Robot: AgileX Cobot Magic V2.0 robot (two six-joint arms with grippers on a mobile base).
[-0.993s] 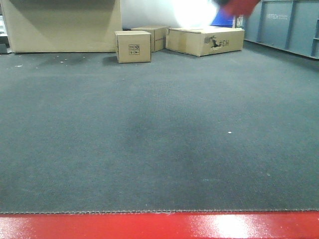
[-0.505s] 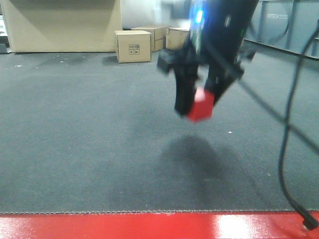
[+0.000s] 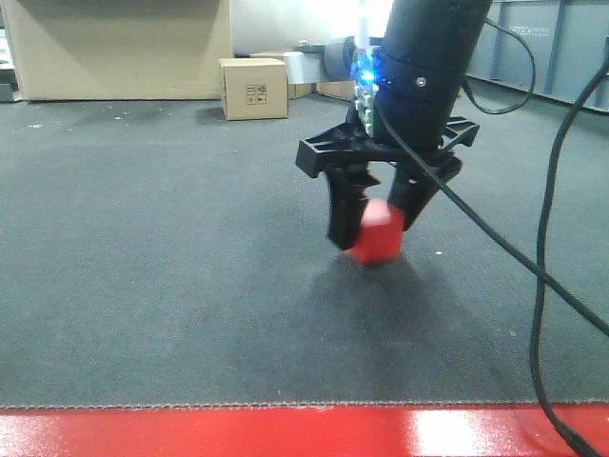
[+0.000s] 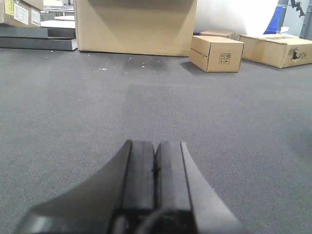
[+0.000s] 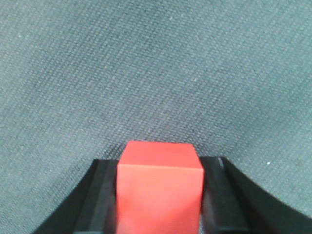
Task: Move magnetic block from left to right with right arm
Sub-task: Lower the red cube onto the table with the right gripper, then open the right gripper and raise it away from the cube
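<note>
Both pincers closed: right pincer [image 3: 374, 228] grips the magnetic block [image 3: 377, 233], left pincer [image 4: 155, 168] empty.

Floor: dark grey short-pile carpet [image 3: 152, 267] across the whole work area, with scattered pale specks. A glossy red strip [image 3: 285, 433] runs along its near edge. Rear of the area: a large tan cardboard panel [image 4: 136, 24] stands upright on the carpet. A small cardboard box [image 3: 253, 89] with printed handling symbols sits just in front of it; a wider, flatter carton [image 4: 273, 48] lies further right. Blue-grey metal panelling [image 3: 561, 52] lines the right side. Bright white glare at rear centre.
</note>
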